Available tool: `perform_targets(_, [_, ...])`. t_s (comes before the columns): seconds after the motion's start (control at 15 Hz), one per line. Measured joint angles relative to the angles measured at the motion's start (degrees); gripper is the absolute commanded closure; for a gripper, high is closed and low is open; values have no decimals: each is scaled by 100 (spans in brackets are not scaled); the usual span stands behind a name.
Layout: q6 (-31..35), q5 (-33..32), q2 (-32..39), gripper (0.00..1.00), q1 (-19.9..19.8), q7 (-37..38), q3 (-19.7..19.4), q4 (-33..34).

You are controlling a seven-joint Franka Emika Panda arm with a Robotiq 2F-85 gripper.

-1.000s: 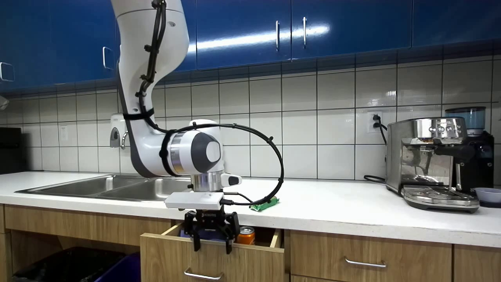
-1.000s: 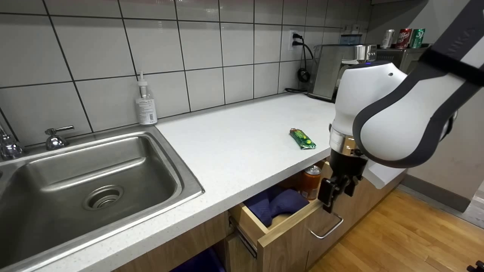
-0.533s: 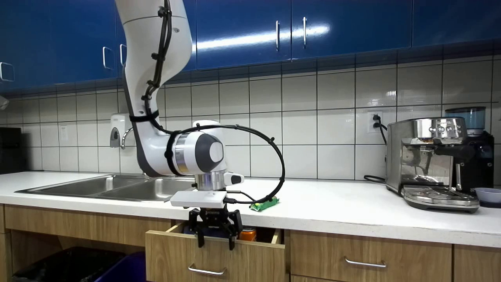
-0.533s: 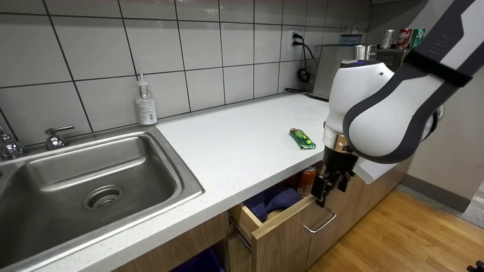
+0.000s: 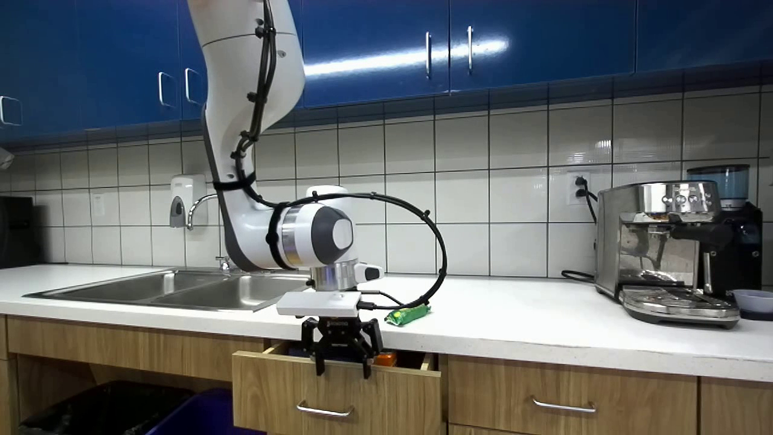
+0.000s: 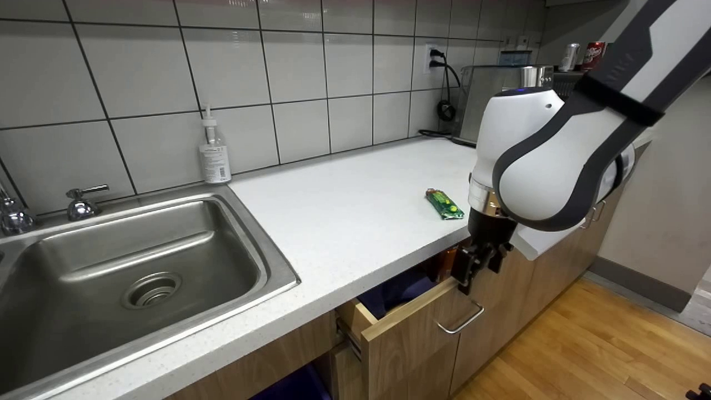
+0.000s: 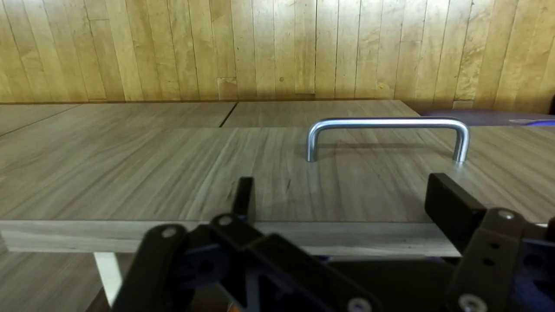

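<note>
Black and spread wide, the tool [image 5: 343,368] holds nothing and points down at the partly open drawer [image 5: 266,386], which juts out beneath the front edge of the white tabletop [image 6: 344,205]. The tool's fingertips [image 7: 453,208] reach past the top of the drawer's wood-grain front, on the outer side; whether they touch it cannot be told. The metal bar handle [image 7: 388,123] sits lower on that front, apart from the tool. Behind the front, inside, show a navy cloth [image 6: 394,291] and an orange can [image 5: 385,359], the can mostly hidden. A green-wrapped snack bar [image 6: 444,204] lies on the tabletop toward its front edge, higher than the drawer. A double-basin steel sink [image 6: 133,236] is set into the tabletop to one side of the snack bar, and an espresso machine [image 5: 661,241] stands toward the opposite end.
</note>
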Motion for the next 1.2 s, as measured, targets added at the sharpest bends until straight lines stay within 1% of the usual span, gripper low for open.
perform_targets(0.53, [-80,169,261,0,-234,-391,70,484])
perform_targets(1.0, [-66,166,212,0,-272,-551,98,444])
perform_targets(1.2, [-29,157,31,0,-272,-598,97,246])
